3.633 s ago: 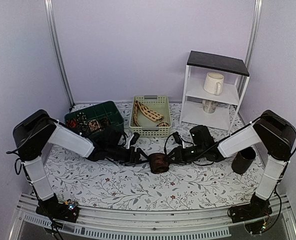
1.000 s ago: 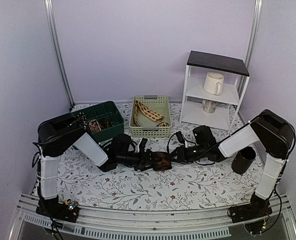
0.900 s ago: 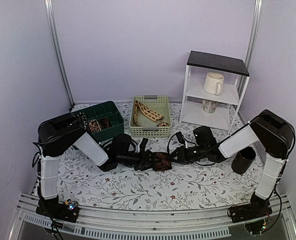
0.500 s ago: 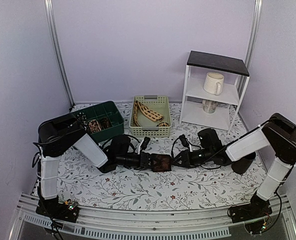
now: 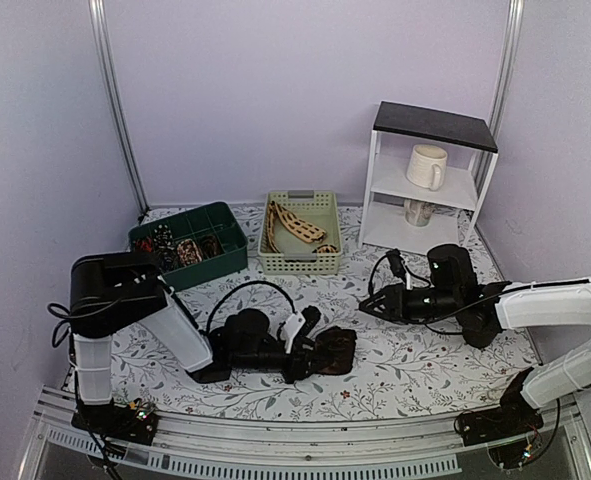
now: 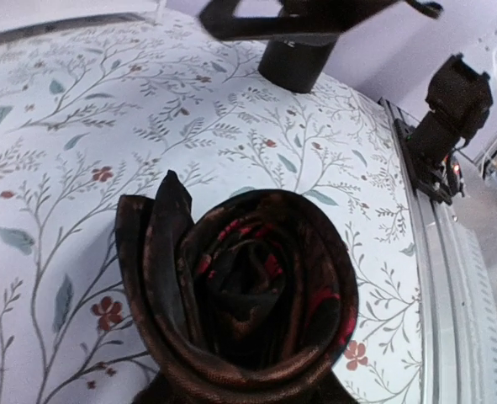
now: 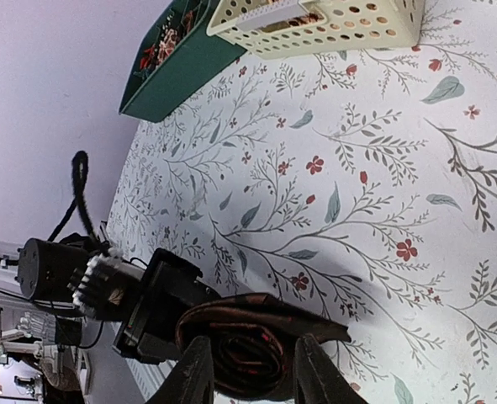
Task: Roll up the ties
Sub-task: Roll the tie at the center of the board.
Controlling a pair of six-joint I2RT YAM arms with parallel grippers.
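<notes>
Soft, light and probably slippery, the dark brown-black fabric necktie (image 6: 240,311) will likely spring loose unless pinched across all its layers at the coil's side. It sits near the front of the floral-printed tabletop (image 5: 425,370), apparently clamped in the left pincer (image 5: 318,352). It is a loose spiral flecked with red, with one flap sticking out. The right pincer (image 7: 253,377) hangs spread and empty, well apart from it.

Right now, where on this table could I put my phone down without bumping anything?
Bare cloth lies between the basket and the rolled tie, and front right of that tie. The back is crowded: green bin, basket, shelf.
</notes>
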